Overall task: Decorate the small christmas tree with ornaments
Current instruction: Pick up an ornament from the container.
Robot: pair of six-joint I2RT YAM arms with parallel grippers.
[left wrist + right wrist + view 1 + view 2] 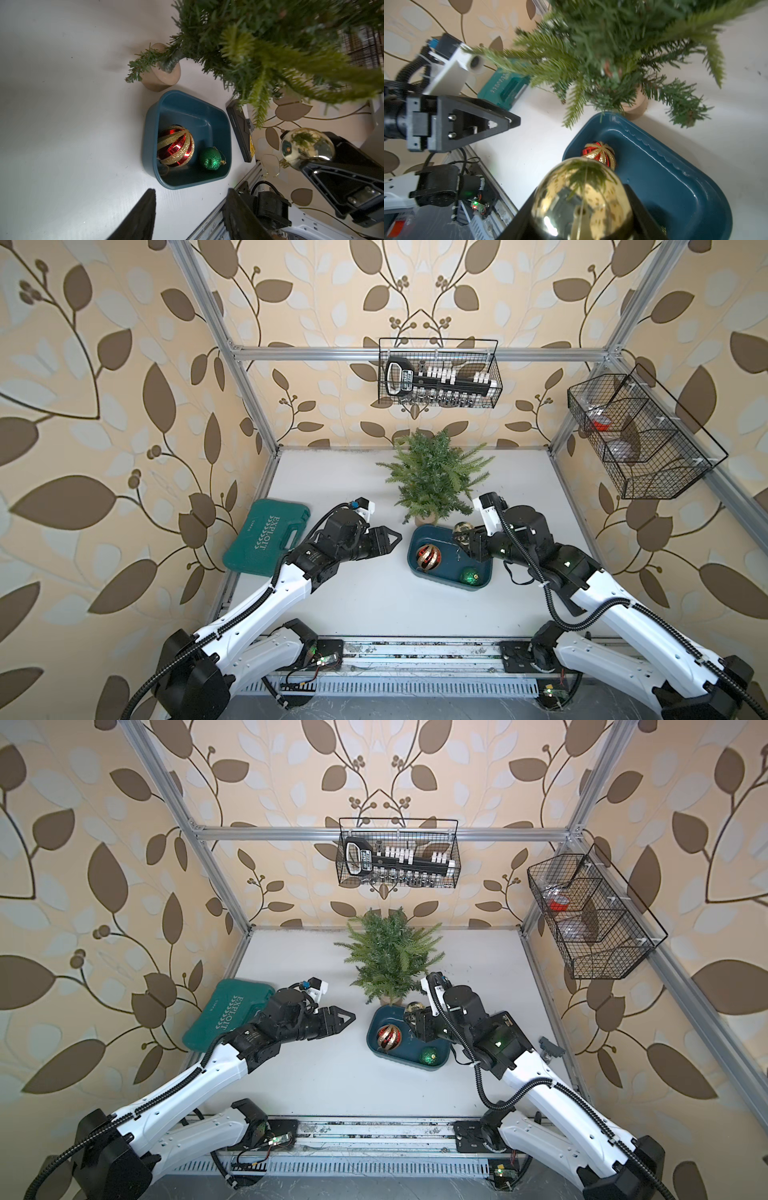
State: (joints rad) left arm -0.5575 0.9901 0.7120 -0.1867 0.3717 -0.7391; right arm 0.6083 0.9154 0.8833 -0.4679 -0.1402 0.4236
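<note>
the tree (432,479) stands upright toward the back of the white table (374,605). its tan base (163,80) is just beside the far rim of the teal tray (446,572).

the gold bauble (460,527) is up off the tray, clamped between the fingers of the right gripper (462,537). it hangs over the tray's far corner, near the tips of the tree's lower branches. in the right wrist view it fills the gap between the two black fingers, and its shiny skin mirrors the needles.

the red bauble (429,558), striped with gold glitter, lies in the tray on the side toward the left arm. the green bauble (470,576) lies in the tray's near corner toward the right arm, a little apart from the red one.

the left gripper (392,537) hovers over the table on the left of the tray, pointing at it. its fingers (143,216) are parted, with only bare table between them.

a green case (266,539) lies at the table's left edge, beside the left arm. two wire baskets hang on the frame, one at the back (440,373) and one on the right (640,439).
</note>
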